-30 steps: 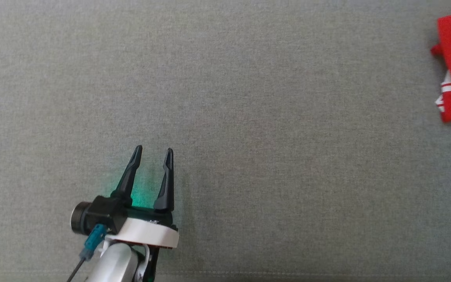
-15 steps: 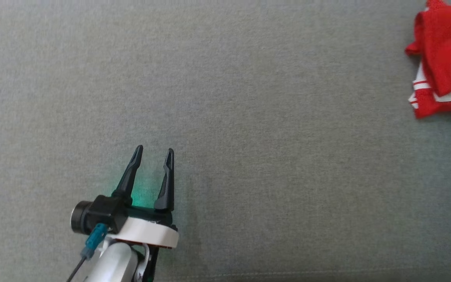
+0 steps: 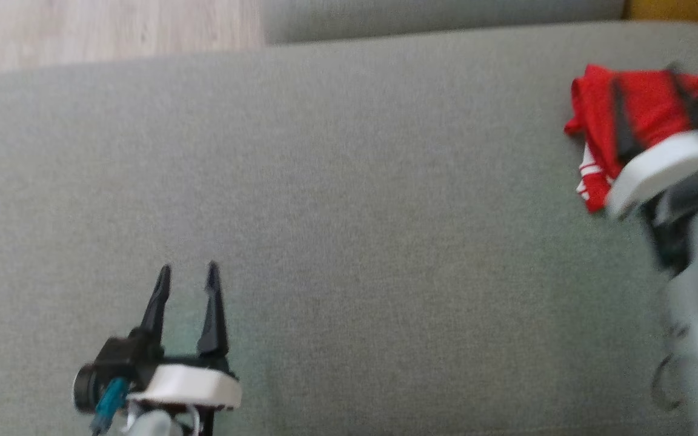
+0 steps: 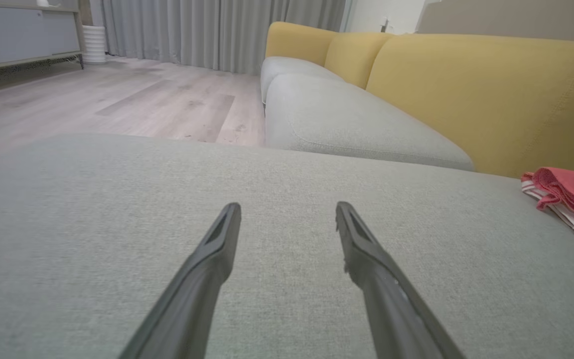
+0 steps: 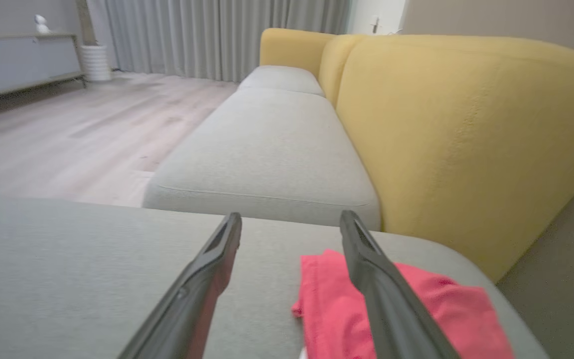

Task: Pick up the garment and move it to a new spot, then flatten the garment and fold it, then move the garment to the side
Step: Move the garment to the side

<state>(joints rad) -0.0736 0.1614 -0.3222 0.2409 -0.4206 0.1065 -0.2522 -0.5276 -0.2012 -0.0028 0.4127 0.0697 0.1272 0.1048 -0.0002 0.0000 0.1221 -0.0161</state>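
Both gape empty: left hand (image 3: pixel 188 267) over grey cushion (image 3: pixel 385 242), right hand (image 5: pixel 291 216) by red garment (image 5: pixel 441 304).

right end effector (image 3: pixel 641 77) blurred, garment (image 3: pixel 593 121) half-hidden

Near seat: wide grey woven seat cushion (image 4: pixel 68 209), flat, rounded at its far edge; the weave shows fine and even.
Sofa: past that edge, a second grey cushion (image 4: pixel 347 124) runs away from the camera, with a third behind it.
Backrests: mustard-yellow padded backrests (image 4: pixel 466 89) along the right, slightly nubbly.
Floor: pale wood-look floor (image 4: pixel 117 99), boards of mixed tone.
Window side: grey curtains (image 4: pixel 207 30) in full-length pleats across the far wall.
Cabinet: low cabinet (image 4: pixel 18 30) at far left with pale fronts; a white ribbed cylinder (image 4: pixel 93 44) stands beside it.
Wall: plain beige wall (image 5: pixel 491 17) above the backrests.
Light: soft, even.
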